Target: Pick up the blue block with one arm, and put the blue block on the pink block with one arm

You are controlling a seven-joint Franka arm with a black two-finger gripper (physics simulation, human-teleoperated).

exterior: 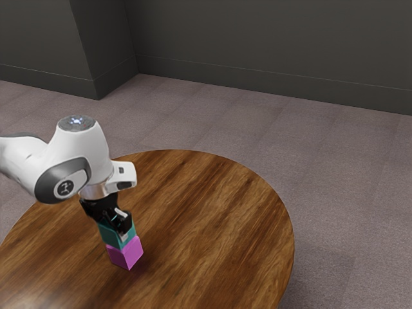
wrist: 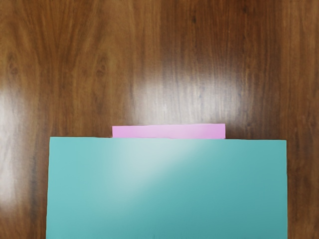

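The blue block (exterior: 122, 235), teal in colour, rests on top of the pink block (exterior: 127, 252) near the front left of the round wooden table (exterior: 212, 199). My gripper (exterior: 117, 225) comes straight down onto the blue block, with its black fingers against two opposite sides, shut on it. Under my hand in the wrist view, the blue block (wrist: 167, 189) is a large teal face. A thin strip of the pink block (wrist: 168, 131) sticks out past one of its edges, so the two blocks are slightly offset.
The arm's white elbow (exterior: 71, 161) hangs over the table's left part. Bare wood stretches to the exterior view's right of the stack as far as the table's rim (exterior: 291, 244). Grey carpet (exterior: 322, 141) surrounds the table.
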